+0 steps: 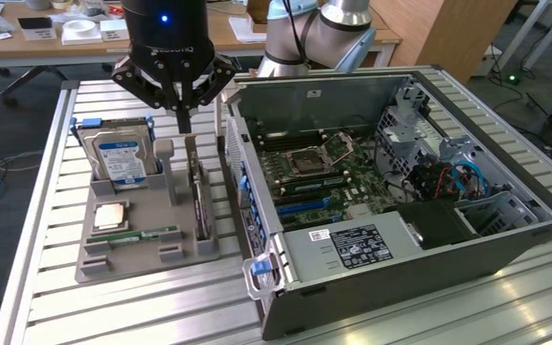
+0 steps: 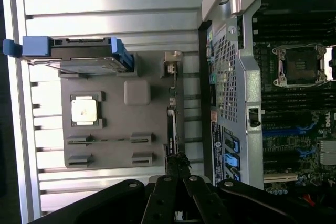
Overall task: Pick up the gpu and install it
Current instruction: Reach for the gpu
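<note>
In the exterior view, the black gripper is seen with its fingers pressed together just above the far end of the gpu. The gpu is a thin dark card stood on edge in a slot of the grey moulded holder. The holder rests on the slatted metal counter, beside the open grey computer case. Contact is possibly made, but this cannot be told.

In the wrist view, the gpu is shown edge-on as a narrow dark strip, with the closed gripper at one end.

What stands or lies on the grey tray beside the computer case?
A hard drive standing upright, a processor chip lying flat, a RAM stick and the gpu on its edge. The drive's lower end is hidden in the tray.
</note>
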You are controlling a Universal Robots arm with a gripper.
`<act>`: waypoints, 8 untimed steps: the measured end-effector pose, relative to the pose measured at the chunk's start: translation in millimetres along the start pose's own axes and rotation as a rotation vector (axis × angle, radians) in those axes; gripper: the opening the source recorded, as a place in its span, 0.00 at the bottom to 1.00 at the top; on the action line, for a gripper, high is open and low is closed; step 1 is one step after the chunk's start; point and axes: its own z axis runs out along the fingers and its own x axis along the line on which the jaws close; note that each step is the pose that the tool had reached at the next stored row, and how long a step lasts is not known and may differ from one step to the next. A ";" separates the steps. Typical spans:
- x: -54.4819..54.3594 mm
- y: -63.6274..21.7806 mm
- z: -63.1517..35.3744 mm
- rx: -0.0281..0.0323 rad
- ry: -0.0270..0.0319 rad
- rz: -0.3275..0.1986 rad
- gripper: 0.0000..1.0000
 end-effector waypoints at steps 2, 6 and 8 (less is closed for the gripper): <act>0.0 0.0 0.7 -0.0002 -0.0002 0.000 0.11; 0.0 -0.1 1.1 0.0000 0.0000 0.000 0.11; 0.0 0.0 1.1 -0.0001 -0.0001 0.000 0.11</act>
